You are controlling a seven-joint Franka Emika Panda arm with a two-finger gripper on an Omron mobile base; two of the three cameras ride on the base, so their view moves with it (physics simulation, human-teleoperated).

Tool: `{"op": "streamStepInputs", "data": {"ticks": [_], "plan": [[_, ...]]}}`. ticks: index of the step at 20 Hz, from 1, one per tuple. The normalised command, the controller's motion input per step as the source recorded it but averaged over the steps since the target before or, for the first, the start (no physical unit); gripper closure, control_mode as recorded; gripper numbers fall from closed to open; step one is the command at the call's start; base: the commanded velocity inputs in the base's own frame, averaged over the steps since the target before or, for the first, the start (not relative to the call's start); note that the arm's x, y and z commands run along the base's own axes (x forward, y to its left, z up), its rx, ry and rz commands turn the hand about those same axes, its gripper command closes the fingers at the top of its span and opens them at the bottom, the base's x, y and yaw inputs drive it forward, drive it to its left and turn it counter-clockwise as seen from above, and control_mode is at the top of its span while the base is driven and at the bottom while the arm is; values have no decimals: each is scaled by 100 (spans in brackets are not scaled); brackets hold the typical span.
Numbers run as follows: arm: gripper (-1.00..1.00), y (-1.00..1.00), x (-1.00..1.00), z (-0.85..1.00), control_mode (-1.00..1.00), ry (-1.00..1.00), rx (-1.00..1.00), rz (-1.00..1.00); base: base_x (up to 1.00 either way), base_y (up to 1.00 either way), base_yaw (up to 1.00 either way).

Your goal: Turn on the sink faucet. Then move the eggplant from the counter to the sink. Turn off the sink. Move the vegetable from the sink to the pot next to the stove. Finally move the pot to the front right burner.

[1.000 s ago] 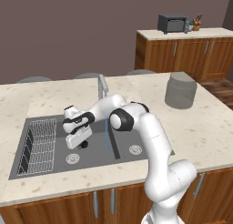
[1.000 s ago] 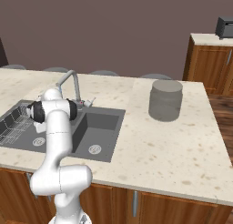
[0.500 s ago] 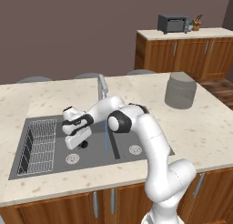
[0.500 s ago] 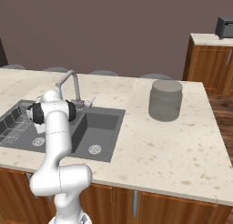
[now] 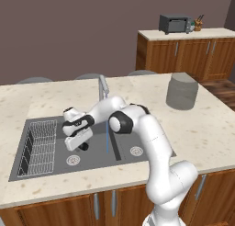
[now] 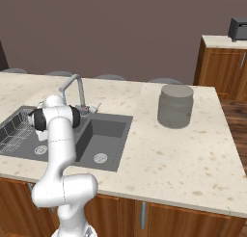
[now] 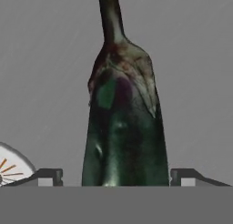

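Observation:
My gripper (image 5: 79, 141) hangs low in the left basin of the dark grey sink (image 5: 94, 161), and its jaws stand open. In the hand view the very dark eggplant (image 7: 123, 127) lies on the sink floor between my fingertips (image 7: 50, 175), with a gap on each side, stem pointing away. From the left base view the eggplant (image 5: 84, 147) peeks out just under the hand. The sink faucet (image 5: 103, 86) stands behind the basins on the beige counter (image 5: 197, 128), and a thin stream of water (image 5: 108, 137) runs from its spout. The faucet (image 6: 72, 89) shows beside my arm.
A wire rack (image 5: 41, 142) fills the sink's left end. A round drain (image 5: 73, 160) lies just in front of the hand. A grey ribbed cylinder (image 5: 182, 91) stands on the counter to the right. Wooden cabinets with a small oven (image 5: 174, 23) stand behind.
The fingers have spread apart and let go of the eggplant, which now rests on the sink floor. The arm has hardly moved.

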Motion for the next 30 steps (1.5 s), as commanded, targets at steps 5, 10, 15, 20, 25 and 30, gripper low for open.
{"op": "streamStepInputs", "data": {"ticks": [5,10,15,20,25,30], "plan": [[-100,0,-37,37,-100,-11,0,-9,0,0,0],[-100,0,-52,56,-100,-14,0,-13,0,0,0],[-100,-12,-49,58,-100,-10,1,-15,0,0,0],[-100,-40,-43,64,-100,-7,6,-17,0,0,0],[-100,-53,-44,52,-100,-2,12,-16,0,0,0],[-100,-74,-40,35,-100,0,17,-14,0,0,0]]}}
